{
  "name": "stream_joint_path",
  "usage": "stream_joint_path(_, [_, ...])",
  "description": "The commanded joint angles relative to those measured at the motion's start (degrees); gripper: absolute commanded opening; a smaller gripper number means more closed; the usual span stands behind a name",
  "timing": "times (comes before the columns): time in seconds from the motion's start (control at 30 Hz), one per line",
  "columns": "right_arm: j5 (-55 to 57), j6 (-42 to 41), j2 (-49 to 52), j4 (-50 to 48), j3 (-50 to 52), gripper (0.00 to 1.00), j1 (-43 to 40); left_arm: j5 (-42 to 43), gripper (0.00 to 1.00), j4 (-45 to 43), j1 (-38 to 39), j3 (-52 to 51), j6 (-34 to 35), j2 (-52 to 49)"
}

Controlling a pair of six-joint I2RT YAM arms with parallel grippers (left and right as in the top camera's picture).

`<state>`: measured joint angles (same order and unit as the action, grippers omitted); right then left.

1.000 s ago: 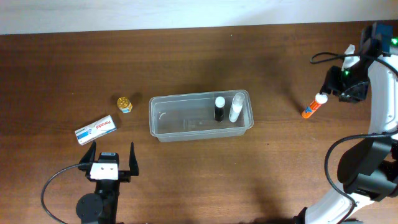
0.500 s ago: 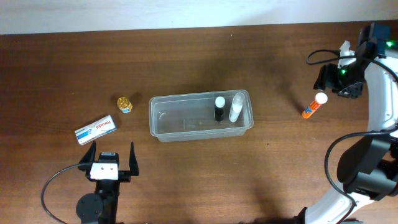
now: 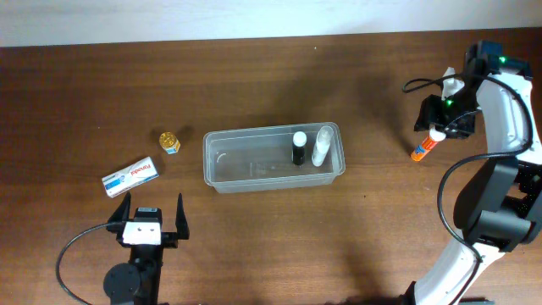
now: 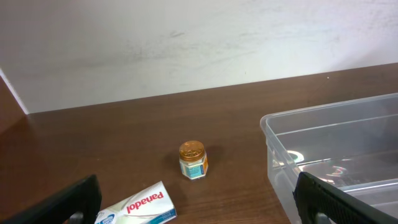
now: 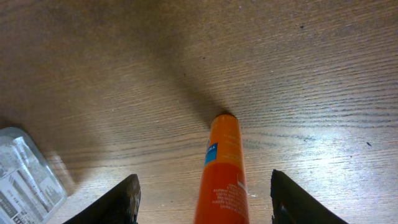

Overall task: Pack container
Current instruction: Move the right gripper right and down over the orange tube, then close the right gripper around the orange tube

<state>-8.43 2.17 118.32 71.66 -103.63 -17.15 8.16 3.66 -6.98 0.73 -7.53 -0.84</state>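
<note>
Right gripper [image 5: 204, 202] hangs with its fingers wide apart over the orange tube [image 5: 224, 163]. The container [image 3: 246, 167] sits mid-table, well off to the left of that gripper. One end of the tube is cut off in the wrist view.

Jar [image 4: 192, 160], Panadol box [image 4: 138, 206], container [image 4: 339, 149]

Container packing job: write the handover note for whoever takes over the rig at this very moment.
Grippers: left gripper open, holding nothing; right gripper open, fingers either side of the orange tube, not gripping it.
Done: black bottle and white bottle are in the container, at its right end.
Left: orange tube on the table right of the container; gold-capped jar and Panadol box on the table to its left.
</note>
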Motion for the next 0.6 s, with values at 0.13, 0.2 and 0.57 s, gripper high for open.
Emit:
stream_joint_path(0.13, [1.6,0.09,1.11,-0.02,0.37,0.54,0.37,-0.02,0.99,0.24,0.07,-0.24,-0.74,0.5])
stream_joint_path(0.2, [1.64,-0.07,1.11,-0.11,0.85,0.51,0.37,-0.02,0.99,0.24,0.07,-0.24,-0.74,0.5])
stream_joint_path(0.57, [3.32,-0.72,1.11,-1.46,5.22,0.35,0.26,-0.02,0.99,0.24,0.07,-0.24,-0.74,0.5])
